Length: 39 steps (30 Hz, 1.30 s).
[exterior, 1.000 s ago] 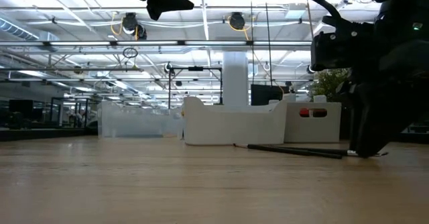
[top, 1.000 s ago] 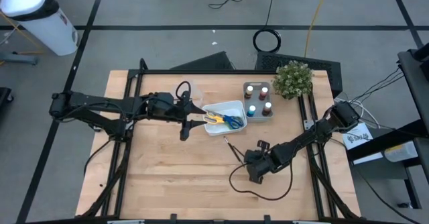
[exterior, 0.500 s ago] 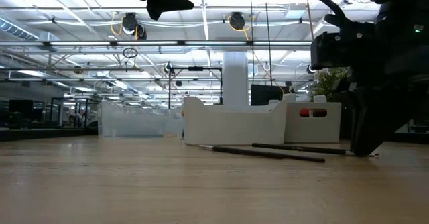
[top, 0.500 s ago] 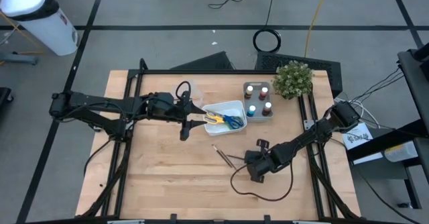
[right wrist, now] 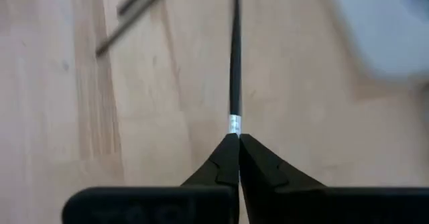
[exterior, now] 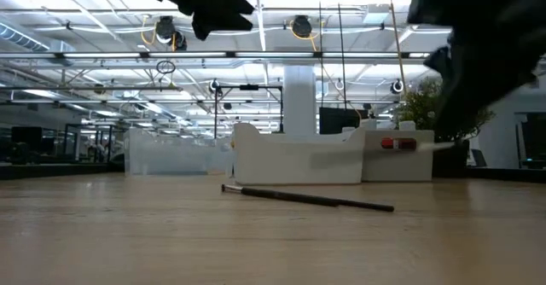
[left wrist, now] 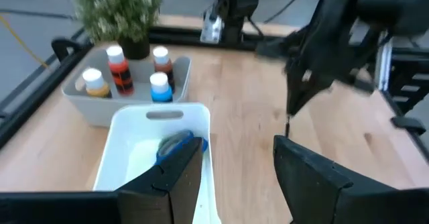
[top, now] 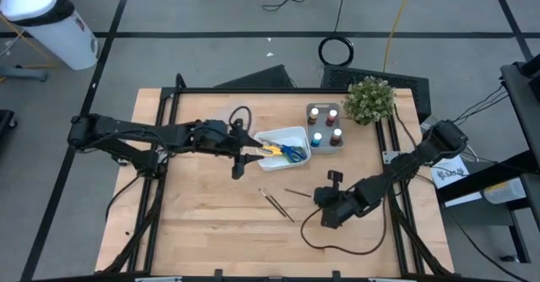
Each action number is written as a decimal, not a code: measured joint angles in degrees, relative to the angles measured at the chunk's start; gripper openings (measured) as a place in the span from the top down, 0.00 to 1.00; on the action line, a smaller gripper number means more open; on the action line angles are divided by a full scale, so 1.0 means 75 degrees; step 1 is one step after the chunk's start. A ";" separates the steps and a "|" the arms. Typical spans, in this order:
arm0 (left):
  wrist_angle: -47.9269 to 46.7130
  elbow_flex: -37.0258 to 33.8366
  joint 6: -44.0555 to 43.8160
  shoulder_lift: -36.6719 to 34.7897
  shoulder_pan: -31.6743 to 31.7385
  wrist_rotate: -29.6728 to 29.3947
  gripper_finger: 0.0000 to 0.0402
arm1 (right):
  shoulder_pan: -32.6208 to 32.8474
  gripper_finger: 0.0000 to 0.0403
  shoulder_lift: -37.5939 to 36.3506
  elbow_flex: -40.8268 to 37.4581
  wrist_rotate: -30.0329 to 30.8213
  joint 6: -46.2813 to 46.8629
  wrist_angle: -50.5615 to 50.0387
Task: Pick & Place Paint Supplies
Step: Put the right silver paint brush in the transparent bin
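My right gripper (right wrist: pixel 232 140) is shut on a thin dark brush (right wrist: pixel 235 56) over the table's middle right (top: pixel 314 196). Two other dark brushes lie flat on the wood just left of it, also seen in the low view (exterior: pixel 307 198). My left gripper (left wrist: pixel 234 177) hangs open with nothing between its fingers, above the left end of the white tray (top: pixel 272 135). The scissors (top: pixel 287 153) with blue and yellow handles lie inside that tray. Paint pots (top: pixel 325 127) stand in a grey tray behind it. My right gripper pinches the brush between its two fingertips at the end by the silver ferrule (right wrist: pixel 234 125). The fingers slant down from the table's right side and lie along the brush, which sticks straight out ahead of them. Whether its far tip rests on the wood I cannot tell.
A small potted plant (top: pixel 369 99) stands at the far right corner beside the pot tray. A loop of dark cable (top: pixel 333 235) lies on the wood near my right arm. A clear tray (exterior: pixel 171 157) sits behind the white one. Bare wood spreads across the near left.
My right gripper has risen from the table, and the brush it holds has come up with it. The two other brushes have slid along the wood toward the table's left and near edges.
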 joint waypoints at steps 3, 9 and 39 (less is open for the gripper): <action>0.0294 -0.0009 0.0163 0.0312 0.0003 0.0003 0.51 | 0.0208 0.99 -0.0413 0.0000 0.0718 -0.0158 0.0119; 0.1619 0.0006 0.0602 0.0535 -0.0014 0.0551 0.51 | 0.0643 0.99 -0.1192 0.0009 0.2120 -0.0524 0.0363; 0.1508 0.0000 0.0725 0.0529 -0.0079 0.0656 0.51 | -0.0997 0.53 0.1708 -0.1781 0.0278 -0.0949 0.5259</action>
